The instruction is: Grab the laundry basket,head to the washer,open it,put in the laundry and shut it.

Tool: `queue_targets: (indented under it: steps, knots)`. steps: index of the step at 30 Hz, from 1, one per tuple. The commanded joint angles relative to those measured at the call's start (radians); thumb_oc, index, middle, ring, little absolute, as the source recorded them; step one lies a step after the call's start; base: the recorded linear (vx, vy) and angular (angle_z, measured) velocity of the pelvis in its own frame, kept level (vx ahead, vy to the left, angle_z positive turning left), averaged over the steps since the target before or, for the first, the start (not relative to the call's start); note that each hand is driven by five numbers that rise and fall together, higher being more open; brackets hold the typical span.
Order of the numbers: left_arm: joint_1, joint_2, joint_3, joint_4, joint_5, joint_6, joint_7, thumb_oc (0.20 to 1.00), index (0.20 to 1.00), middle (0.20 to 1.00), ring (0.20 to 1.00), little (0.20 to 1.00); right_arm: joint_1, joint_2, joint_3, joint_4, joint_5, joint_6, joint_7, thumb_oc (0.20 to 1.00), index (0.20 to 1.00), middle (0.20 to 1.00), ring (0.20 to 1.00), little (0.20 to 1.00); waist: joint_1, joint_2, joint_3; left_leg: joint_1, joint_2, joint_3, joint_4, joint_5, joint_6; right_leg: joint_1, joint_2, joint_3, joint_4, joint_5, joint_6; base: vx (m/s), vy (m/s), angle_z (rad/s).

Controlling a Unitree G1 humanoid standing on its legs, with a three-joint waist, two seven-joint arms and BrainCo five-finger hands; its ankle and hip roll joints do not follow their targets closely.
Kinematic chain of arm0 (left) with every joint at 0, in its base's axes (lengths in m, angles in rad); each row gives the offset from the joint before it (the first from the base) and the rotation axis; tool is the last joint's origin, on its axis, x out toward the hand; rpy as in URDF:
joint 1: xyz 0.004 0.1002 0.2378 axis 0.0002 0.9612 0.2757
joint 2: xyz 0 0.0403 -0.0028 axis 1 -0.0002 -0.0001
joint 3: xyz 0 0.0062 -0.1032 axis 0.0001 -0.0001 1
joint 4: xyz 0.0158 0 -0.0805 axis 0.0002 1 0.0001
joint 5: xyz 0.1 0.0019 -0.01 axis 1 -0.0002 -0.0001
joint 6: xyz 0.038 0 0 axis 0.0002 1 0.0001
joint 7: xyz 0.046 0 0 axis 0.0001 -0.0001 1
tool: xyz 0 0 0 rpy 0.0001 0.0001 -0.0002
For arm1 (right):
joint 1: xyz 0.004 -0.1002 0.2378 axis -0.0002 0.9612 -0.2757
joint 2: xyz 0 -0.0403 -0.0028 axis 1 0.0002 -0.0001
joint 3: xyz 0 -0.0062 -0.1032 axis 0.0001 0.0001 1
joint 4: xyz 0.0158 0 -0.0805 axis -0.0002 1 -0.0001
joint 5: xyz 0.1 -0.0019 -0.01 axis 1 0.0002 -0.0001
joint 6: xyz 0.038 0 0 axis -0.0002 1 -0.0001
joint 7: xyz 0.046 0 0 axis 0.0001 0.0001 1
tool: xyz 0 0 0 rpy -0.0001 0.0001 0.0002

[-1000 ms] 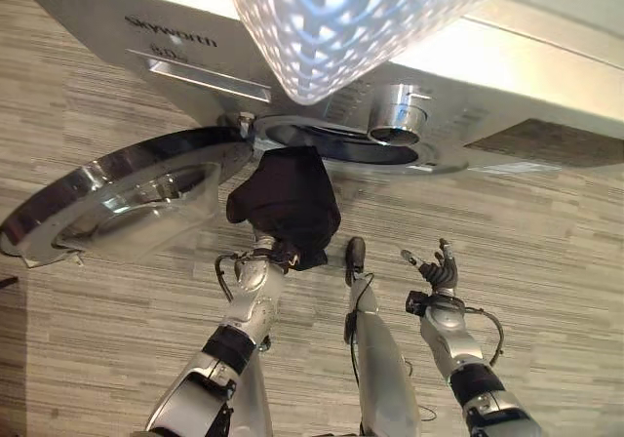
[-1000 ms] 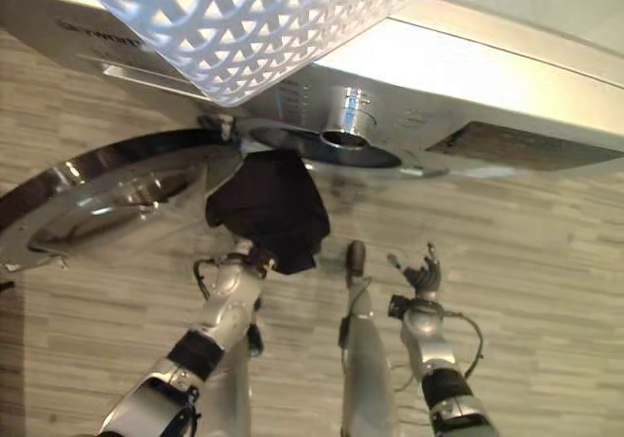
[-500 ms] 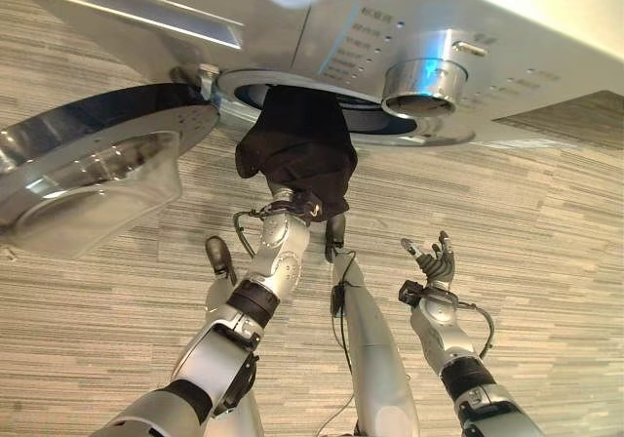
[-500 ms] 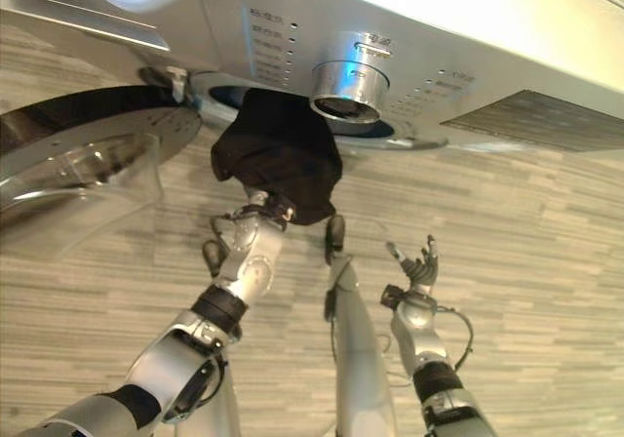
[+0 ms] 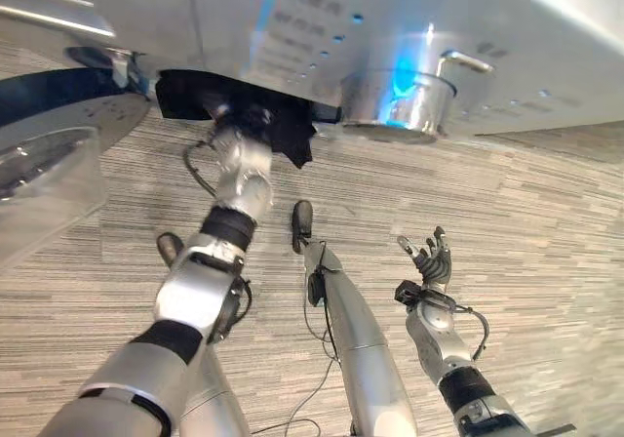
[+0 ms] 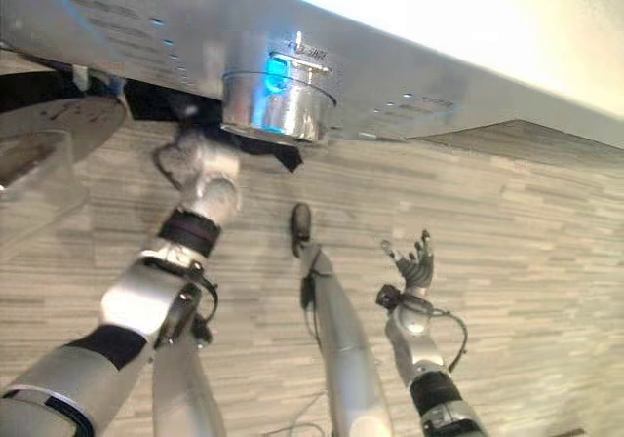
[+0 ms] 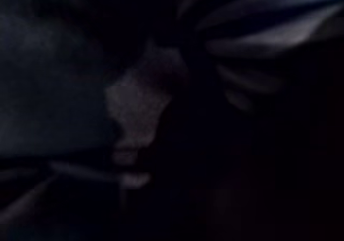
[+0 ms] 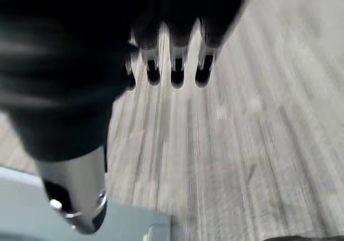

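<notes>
From the head, the left hand (image 5: 246, 125) reaches into the washer's (image 5: 322, 27) round opening, buried in the dark laundry (image 5: 283, 135), so I cannot tell how its fingers sit. That arm's own camera shows just dim folds of the cloth (image 7: 134, 117). The glass door (image 5: 49, 164) hangs swung wide to the left. The right hand (image 5: 429, 259) is raised over the wooden floor (image 5: 546, 222), well apart from the machine; its wrist view shows the fingers (image 8: 176, 69) straight and spread, holding nothing.
</notes>
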Motion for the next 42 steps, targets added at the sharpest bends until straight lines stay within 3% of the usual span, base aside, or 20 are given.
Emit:
queue_targets:
  steps: [1,6,10,11,13,16,17,20,25,30,33,35,36,42]
  knots:
    - [-0.022,-0.026,0.019,-0.03,-0.03,-0.076,0.007,0.2,0.2,0.2,0.2,0.2,0.056,-0.028,-0.01,-0.059,0.041,-0.044,0.009,1.0,1.0,1.0,1.0,1.0,-0.039,0.05,-0.055,0.069,0.07,0.037,0.179,-0.226,-0.056,-0.02,0.017,0.089,0.094,-0.153,0.04,0.08,-0.15,-0.05]
    - [-0.175,0.028,0.029,0.08,-0.104,-0.048,0.037,0.2,0.2,0.2,0.2,0.2,0.065,-0.077,-0.025,-0.125,0.057,-0.038,0.003,1.0,1.0,1.0,1.0,1.0,-0.065,0.052,-0.055,0.081,0.094,0.041,0.147,-0.218,-0.073,-0.018,0.049,0.081,0.078,-0.157,0.039,0.06,-0.122,0.0]
    - [-0.391,0.124,-0.09,0.201,-0.063,0.077,0.025,0.2,0.2,0.2,0.2,0.2,0.059,-0.146,-0.076,-0.165,0.055,-0.017,0.005,1.0,1.0,1.0,1.0,1.0,-0.081,0.07,-0.065,0.089,0.111,0.048,0.137,-0.207,-0.08,-0.013,0.074,0.086,0.063,-0.16,0.037,0.05,-0.082,0.01]
    - [-0.449,0.144,-0.129,0.196,-0.066,0.084,0.012,0.2,0.2,0.2,0.2,0.2,0.064,-0.166,-0.1,-0.176,0.052,-0.01,0.01,1.0,1.0,1.0,1.0,1.0,-0.083,0.078,-0.067,0.088,0.113,0.047,0.136,-0.205,-0.082,-0.012,0.079,0.088,0.059,-0.161,0.036,0.05,-0.069,-0.05]
    - [-0.569,0.162,-0.243,0.115,-0.043,0.055,0.003,0.2,0.2,0.2,0.2,0.2,0.104,-0.197,-0.174,-0.194,0.055,-0.008,0.022,1.0,1.0,1.0,1.0,1.0,-0.073,0.101,-0.073,0.087,0.112,0.042,0.126,-0.19,-0.079,-0.009,0.088,0.086,0.045,-0.163,0.039,0.05,-0.106,-0.06]
    - [-0.567,0.205,-0.257,-0.039,0.01,-0.028,0.047,0.2,0.2,0.2,0.2,0.2,0.204,-0.208,-0.226,-0.252,0.033,-0.006,0.036,1.0,1.0,1.0,1.0,1.0,-0.071,0.104,-0.075,0.095,0.111,0.046,0.099,-0.177,-0.075,-0.004,0.095,0.088,0.032,-0.164,0.041,0.02,-0.079,0.01]
    - [-0.523,0.219,-0.253,-0.069,-0.018,-0.039,0.009,1.0,1.0,1.0,1.0,1.0,0.25,-0.207,-0.232,-0.26,0.017,0.006,0.05,1.0,1.0,1.0,1.0,1.0,-0.067,0.107,-0.082,0.107,0.104,0.052,0.081,-0.171,-0.073,-0.003,0.096,0.092,0.025,-0.162,0.042,0.01,-0.037,0.08]
    - [-0.431,0.218,-0.229,-0.03,-0.057,-0.025,-0.031,1.0,1.0,1.0,1.0,1.0,0.286,-0.196,-0.227,-0.24,0.023,0.009,0.075,1.0,1.0,1.0,1.0,1.0,-0.058,0.113,-0.095,0.12,0.091,0.061,0.062,-0.171,-0.063,-0.002,0.096,0.097,0.028,-0.164,0.04,0.0,0.01,0.06]
    - [-0.392,0.153,-0.198,0.02,-0.07,-0.001,-0.013,1.0,1.0,1.0,1.0,1.0,0.258,-0.198,-0.197,-0.235,0.04,0.011,0.087,1.0,1.0,1.0,1.0,1.0,-0.044,0.119,-0.097,0.111,0.08,0.057,0.058,-0.175,-0.055,-0.011,0.089,0.101,0.029,-0.161,0.039,0.0,0.006,0.01]
    - [-0.412,0.114,-0.197,0.111,-0.014,0.075,0.022,1.0,1.0,1.0,1.0,1.0,0.21,-0.211,-0.166,-0.215,0.056,0.011,0.102,1.0,1.0,1.0,1.0,1.0,-0.035,0.125,-0.079,0.109,0.071,0.055,0.043,-0.164,-0.052,-0.01,0.08,0.1,0.027,-0.149,0.046,-0.01,0.044,0.08]
    - [-0.452,0.12,-0.301,0.172,0.176,0.195,0.004,1.0,1.0,1.0,1.0,1.0,0.197,-0.241,-0.184,-0.196,0.065,0.016,0.117,1.0,1.0,1.0,1.0,1.0,-0.024,0.131,-0.064,0.118,0.063,0.059,0.043,-0.157,-0.045,-0.002,0.074,0.102,0.031,-0.144,0.048,-0.03,0.068,0.06]
    - [-0.538,0.155,-0.441,0.325,0.492,0.344,-0.034,1.0,1.0,1.0,1.0,1.0,0.201,-0.263,-0.212,-0.149,0.085,0.019,0.144,1.0,1.0,1.0,1.0,1.0,-0.011,0.135,-0.049,0.147,0.048,0.06,0.022,-0.144,-0.04,0.026,0.066,0.101,0.023,-0.134,0.055,-0.06,0.11,0.07]
    - [-0.541,0.154,-0.441,0.327,0.494,0.344,-0.034,1.0,1.0,1.0,1.0,1.0,0.199,-0.262,-0.213,-0.147,0.086,0.019,0.144,1.0,1.0,1.0,1.0,1.0,-0.011,0.132,-0.045,0.152,0.047,0.061,0.02,-0.143,-0.04,0.029,0.065,0.102,0.023,-0.134,0.056,-0.05,0.093,0.06]
    - [-0.521,0.172,-0.584,0.374,0.936,0.441,0.028,1.0,1.0,1.0,1.0,1.0,0.192,-0.273,-0.207,-0.112,0.085,0.002,0.17,1.0,1.0,1.0,1.0,1.0,-0.02,0.113,-0.023,0.224,0.032,0.07,-0.016,-0.132,-0.038,0.083,0.058,0.107,0.003,-0.122,0.06,-0.03,0.058,0.01]
